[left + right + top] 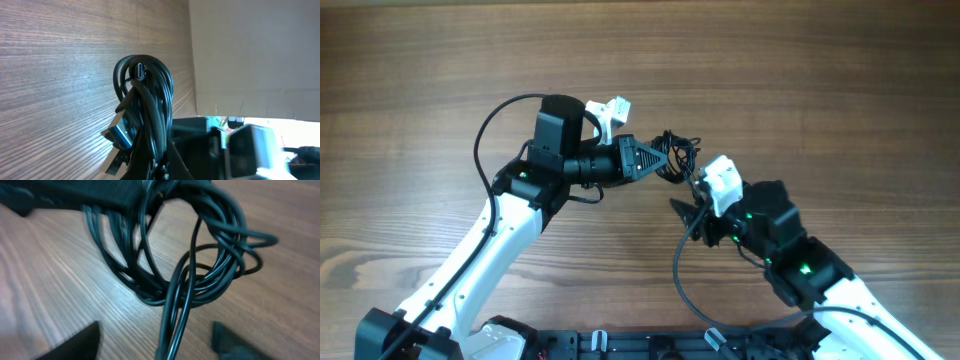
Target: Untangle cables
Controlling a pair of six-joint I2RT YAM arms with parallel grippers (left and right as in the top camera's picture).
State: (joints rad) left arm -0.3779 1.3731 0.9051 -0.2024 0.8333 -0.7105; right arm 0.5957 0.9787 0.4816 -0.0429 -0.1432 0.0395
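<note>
The cables (pixel 676 155) are a small knot of thin black cords at the table's middle. My left gripper (pixel 656 160) reaches in from the left and is shut on the bundle. In the left wrist view the cables (pixel 150 95) rise as a looped bunch out of the left gripper (pixel 159 172), with a blue-tongued plug (pixel 120 135) hanging at the left. My right gripper (pixel 685 193) sits just below and right of the knot. In the right wrist view, two or three strands of the cables (pixel 192 260) run down between its fingertips (pixel 77 342). The right gripper (pixel 155 342) is partly open, closing on these strands.
Brown wooden table (pixel 820 80) (pixel 485 135) all around. Thick black robot wiring (pixel 678 275) loops over the left arm and under the right arm. A black rail (pixel 620 345) runs along the near edge. A beige panel (pixel 250 55) fills the right of the left wrist view.
</note>
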